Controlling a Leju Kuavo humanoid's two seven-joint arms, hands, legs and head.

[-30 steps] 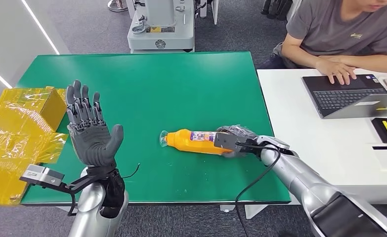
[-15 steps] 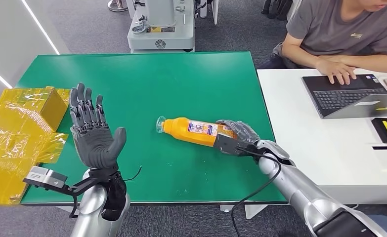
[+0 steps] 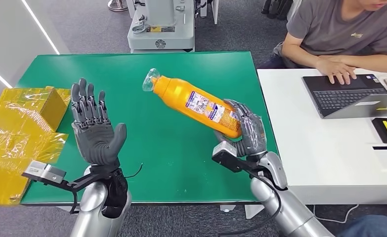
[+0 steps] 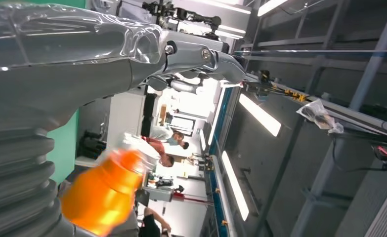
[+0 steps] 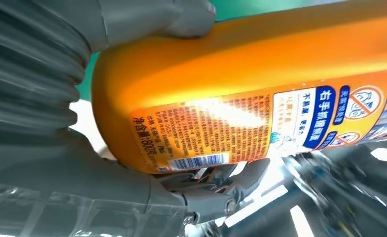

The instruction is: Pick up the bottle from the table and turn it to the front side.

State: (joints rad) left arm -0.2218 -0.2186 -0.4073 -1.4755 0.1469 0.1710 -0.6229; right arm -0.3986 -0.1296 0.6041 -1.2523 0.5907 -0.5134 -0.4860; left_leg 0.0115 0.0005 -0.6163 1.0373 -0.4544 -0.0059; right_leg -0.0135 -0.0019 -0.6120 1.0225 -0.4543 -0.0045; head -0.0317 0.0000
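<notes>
A: Nearest, the right hand [image 3: 245,133] grips the base end of the orange bottle [image 3: 193,103], fingers wrapped round it. The bottle is off the green table [image 3: 147,89], tilted, its clear cap [image 3: 149,79] pointing up and away.

B: And the left hand [image 3: 95,133]?

A: Raised over the table's near left side, palm facing me, fingers spread, holding nothing. I'd roll the bottle slowly about its long axis, keeping the grip firm near the base, because the cap end could swing.

B: Any readable print?

A: In the right wrist view the label [image 5: 240,128] shows a barcode, "800", blue panels and Chinese text too fine for me to read. Farther off, a person [image 3: 344,34] types at a laptop [image 3: 349,94].
</notes>
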